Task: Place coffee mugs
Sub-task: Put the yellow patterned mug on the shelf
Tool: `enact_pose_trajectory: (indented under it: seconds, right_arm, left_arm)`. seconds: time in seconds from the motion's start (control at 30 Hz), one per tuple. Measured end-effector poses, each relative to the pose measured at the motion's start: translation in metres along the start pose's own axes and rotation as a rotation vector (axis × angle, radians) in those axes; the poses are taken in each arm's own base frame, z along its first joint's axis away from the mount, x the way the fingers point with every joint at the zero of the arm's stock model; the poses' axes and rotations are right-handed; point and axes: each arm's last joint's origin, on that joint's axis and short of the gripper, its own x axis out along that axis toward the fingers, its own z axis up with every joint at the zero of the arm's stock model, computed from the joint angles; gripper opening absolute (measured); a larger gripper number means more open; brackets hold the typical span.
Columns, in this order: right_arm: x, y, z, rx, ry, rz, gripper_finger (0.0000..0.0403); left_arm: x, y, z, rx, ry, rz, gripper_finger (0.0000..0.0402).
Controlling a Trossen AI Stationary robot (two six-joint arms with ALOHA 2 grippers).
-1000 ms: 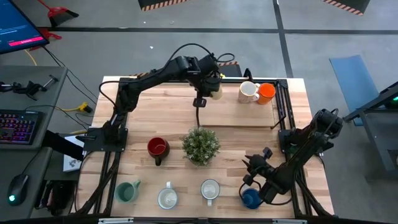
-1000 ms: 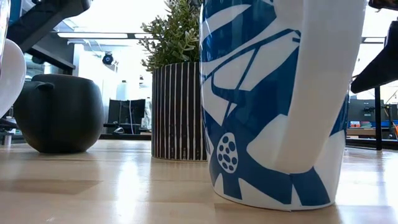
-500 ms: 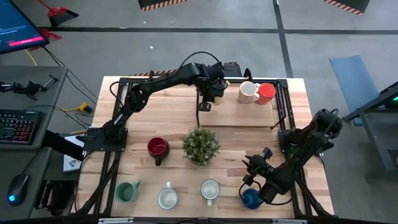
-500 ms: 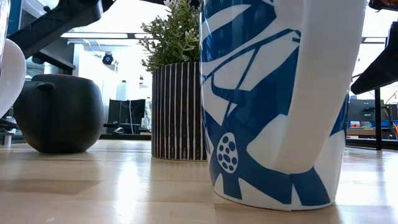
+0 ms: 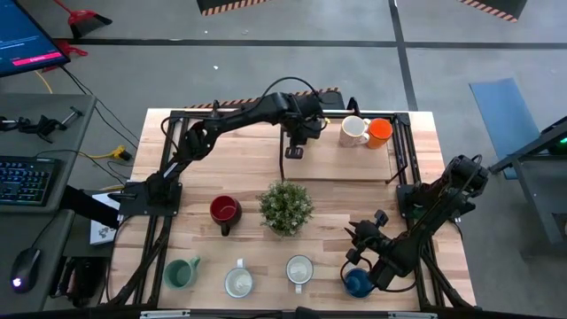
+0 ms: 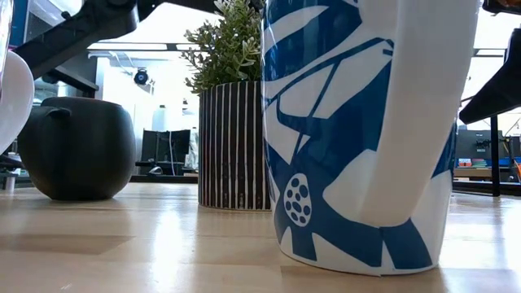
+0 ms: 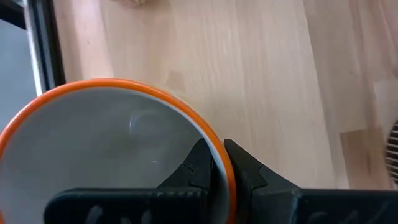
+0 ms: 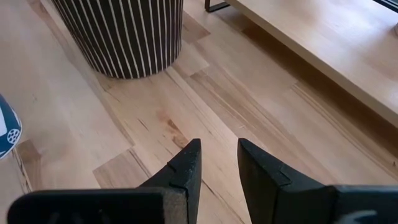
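Left gripper (image 7: pixel 217 167) pinches the rim of an orange mug (image 7: pixel 112 149), grey-white inside, near the table's (image 5: pixel 354 190) far edge beside a white mug (image 5: pixel 353 131), no writing legible.

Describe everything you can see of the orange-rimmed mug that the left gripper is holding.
The round orange-rimmed ceramic mug has a glossy, pale grey-white inside and looks empty. It sits mouth up. The left gripper pinches its wall, with one of the jaws inside the rim and one outside. Pale wooden tabletop lies below it, but I cannot tell whether the mug rests on it. No handle shows, and the high view hides the mug under the gripper.
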Motion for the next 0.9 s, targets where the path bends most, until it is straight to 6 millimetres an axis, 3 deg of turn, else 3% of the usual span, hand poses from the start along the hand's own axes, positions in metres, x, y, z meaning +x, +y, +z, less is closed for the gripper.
enact_pose_trajectory:
  seconds: [0.63, 0.9]
  right_arm:
    - [0.000, 0.000, -0.001, 0.002, 0.027, 0.002, 0.0083]
    - [0.000, 0.001, -0.001, 0.007, 0.043, 0.006, 0.0083]
  left_arm:
    - [0.016, 0.001, -0.003, 0.018, 0.033, -0.029, 0.0009]
    - [0.016, 0.004, 0.000, -0.005, 0.007, 0.006, 0.0067]
